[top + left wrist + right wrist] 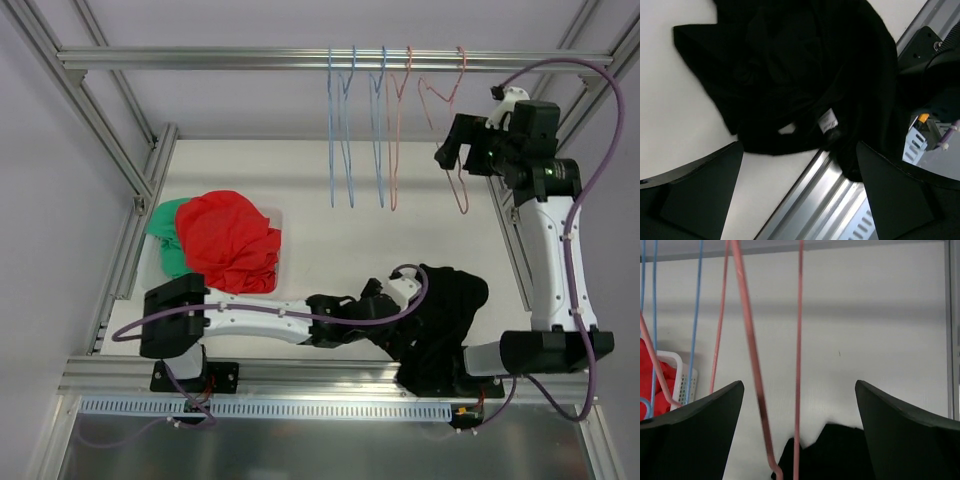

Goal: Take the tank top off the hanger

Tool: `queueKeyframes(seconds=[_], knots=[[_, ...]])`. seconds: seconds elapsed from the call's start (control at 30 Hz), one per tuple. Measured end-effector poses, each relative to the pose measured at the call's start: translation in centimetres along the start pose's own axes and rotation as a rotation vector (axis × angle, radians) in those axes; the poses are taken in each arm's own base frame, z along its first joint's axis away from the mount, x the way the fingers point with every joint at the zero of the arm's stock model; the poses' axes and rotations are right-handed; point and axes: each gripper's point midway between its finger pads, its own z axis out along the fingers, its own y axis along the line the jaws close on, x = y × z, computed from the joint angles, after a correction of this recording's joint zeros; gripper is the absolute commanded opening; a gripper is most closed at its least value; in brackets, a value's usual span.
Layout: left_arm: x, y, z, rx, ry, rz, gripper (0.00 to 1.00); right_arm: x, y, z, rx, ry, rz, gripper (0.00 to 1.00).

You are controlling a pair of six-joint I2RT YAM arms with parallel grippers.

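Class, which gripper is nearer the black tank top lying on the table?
Left. The left gripper hangs open just above the tank top at the table's near edge; the right gripper is up by the far rail, a pink hanger between its fingers.

White-and-black left arm [250, 312]: white link shells, black joint housings, thin purple cable [408, 267] along its length. White-and-black right arm [560, 250]: same build, long purple cable [617, 110] arcing off right side. Left fingers [700, 195], right fingers [695, 435]: matte black wedges.
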Motion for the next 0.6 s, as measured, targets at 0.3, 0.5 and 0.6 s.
queueKeyframes(seconds=[0.3, 0.5, 0.6], knots=[[2.6, -1.0, 9.7, 0.012, 0.139, -0.011, 0.99, 4.9, 0.7, -15.2, 0.036, -0.249, 0.033, 1.0], [1.7, -1.9, 13.9, 0.005, 0.127, -0.033, 0.99, 8.1, 3.9, -21.0, -0.109, -0.383, -0.01, 0.99], [0.8, -2.5, 15.4, 0.0, 0.101, -0.052, 0.62, 10.7, 4.4, -20.7, -0.155, -0.331, -0.009, 1.0]])
